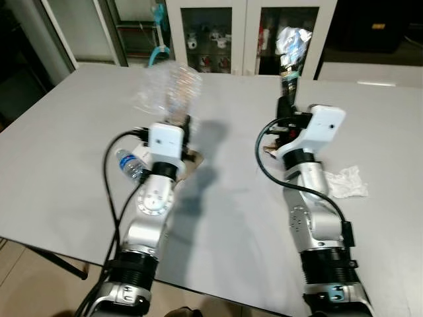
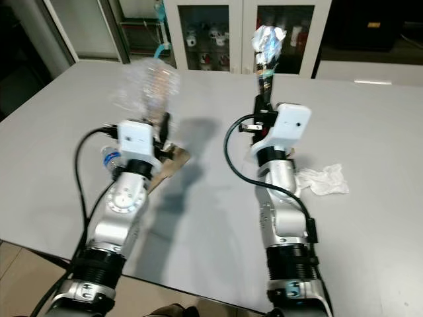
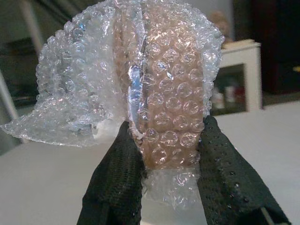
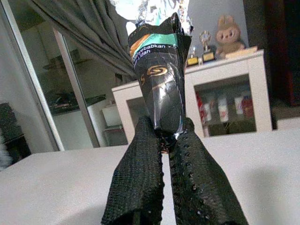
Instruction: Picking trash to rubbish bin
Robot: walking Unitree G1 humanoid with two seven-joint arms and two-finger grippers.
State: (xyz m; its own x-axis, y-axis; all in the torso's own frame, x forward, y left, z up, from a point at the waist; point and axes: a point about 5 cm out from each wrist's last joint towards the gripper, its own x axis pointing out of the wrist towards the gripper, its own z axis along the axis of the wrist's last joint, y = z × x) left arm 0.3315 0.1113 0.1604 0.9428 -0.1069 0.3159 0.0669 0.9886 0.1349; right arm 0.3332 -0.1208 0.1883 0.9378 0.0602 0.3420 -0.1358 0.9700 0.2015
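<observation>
Both silver arms are stretched forward and raised over the worktop (image 1: 79, 99), the left pincer (image 3: 164, 154) clamped on bubble wrap (image 3: 140, 70), the right pincer (image 4: 165, 140) closed on a dark snack wrapper (image 4: 159, 79).

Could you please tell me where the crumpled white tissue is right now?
The tissue lies on the grey table at the robot's right, just beside its right forearm.

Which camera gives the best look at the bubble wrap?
The left wrist view: the bubble wrap shows close, pinched in the left pincer. Both eye views show it small and blurry above that arm.
</observation>
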